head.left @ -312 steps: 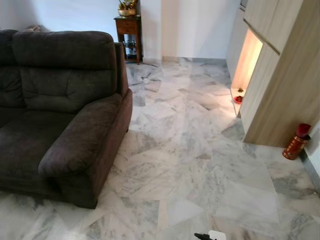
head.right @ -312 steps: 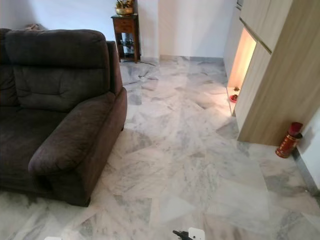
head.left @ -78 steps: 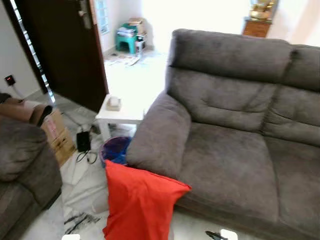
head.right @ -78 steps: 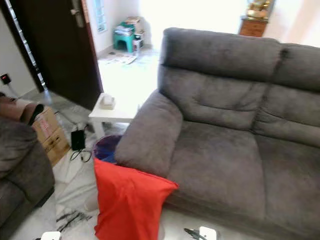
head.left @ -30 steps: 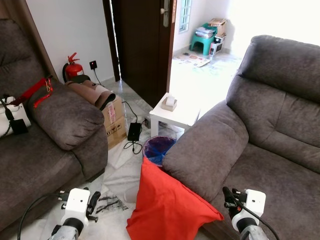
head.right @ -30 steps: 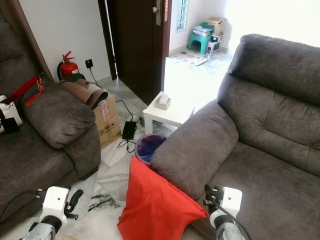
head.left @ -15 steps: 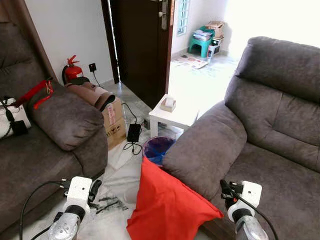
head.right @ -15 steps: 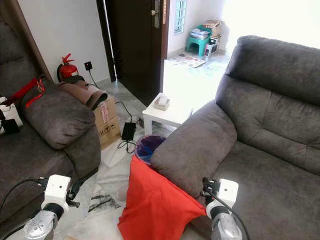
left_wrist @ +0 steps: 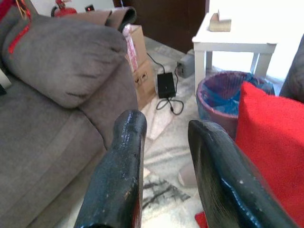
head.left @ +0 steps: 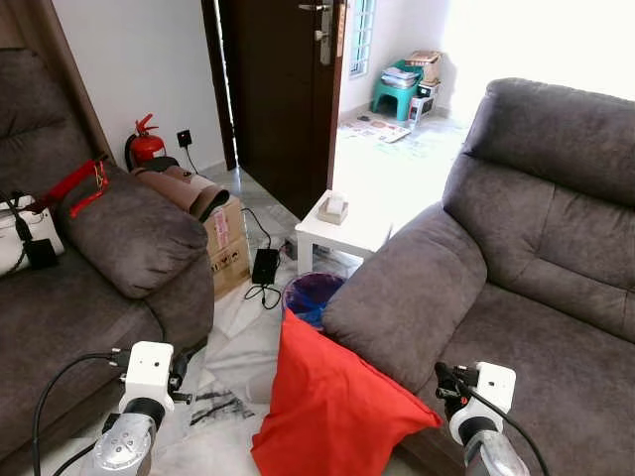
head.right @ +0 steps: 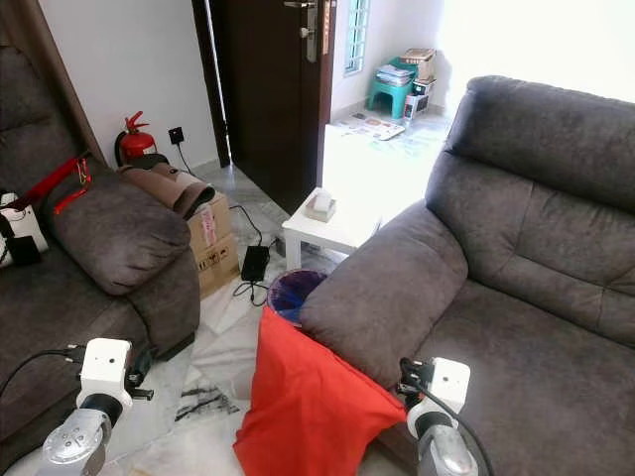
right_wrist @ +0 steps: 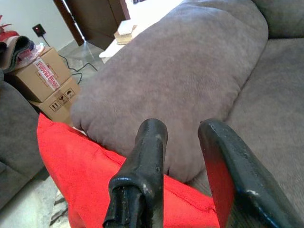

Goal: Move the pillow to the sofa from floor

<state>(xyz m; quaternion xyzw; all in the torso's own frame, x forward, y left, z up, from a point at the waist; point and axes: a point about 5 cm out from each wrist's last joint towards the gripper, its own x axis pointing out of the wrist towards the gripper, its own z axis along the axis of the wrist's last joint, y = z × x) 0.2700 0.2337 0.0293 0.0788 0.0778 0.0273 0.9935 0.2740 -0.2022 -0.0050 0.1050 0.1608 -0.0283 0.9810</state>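
- The red pillow (head.left: pixel 332 412) stands on the marble floor (head.left: pixel 233 347), leaning against the near end of the right sofa (head.left: pixel 516 297) armrest.
- Left pincer (left_wrist: pixel 164 137) hovers low at the near left, fingers apart, holding nothing, beside the left sofa (head.left: pixel 89 268).
- Right pincer (right_wrist: pixel 183 142) hangs over the right sofa's seat edge, fingers apart, just right of the pillow.
- A blue bin (head.left: pixel 313 296) sits behind the pillow, near a white desk (head.left: pixel 342 226).

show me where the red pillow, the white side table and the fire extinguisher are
pillow (head.left: pixel 332 412), left eye view, middle of its red face
side table (head.left: pixel 349 232), left eye view, bare part of its white top
fire extinguisher (head.left: pixel 146 145), left eye view, its red body
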